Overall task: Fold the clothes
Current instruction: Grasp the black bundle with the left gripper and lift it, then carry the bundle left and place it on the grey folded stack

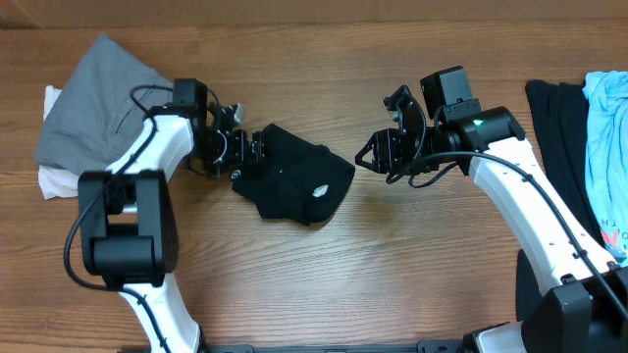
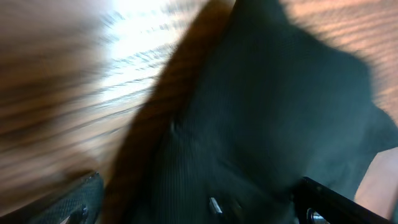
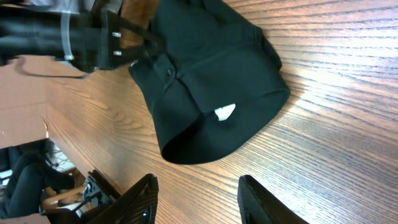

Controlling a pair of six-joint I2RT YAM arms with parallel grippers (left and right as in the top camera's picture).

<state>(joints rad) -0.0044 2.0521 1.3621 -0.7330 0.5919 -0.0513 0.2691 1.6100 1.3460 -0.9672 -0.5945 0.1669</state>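
Observation:
A black garment lies folded into a small bundle at the table's middle, with a small white logo mark on top. It also shows in the right wrist view and fills the blurred left wrist view. My left gripper is at the bundle's left edge. Its fingers are spread wide with the black fabric between them. My right gripper is open and empty just right of the bundle, with its fingers over bare wood.
A grey garment lies on a white cloth at the far left. A black garment and a light-blue one lie at the right edge. The table is brown wood.

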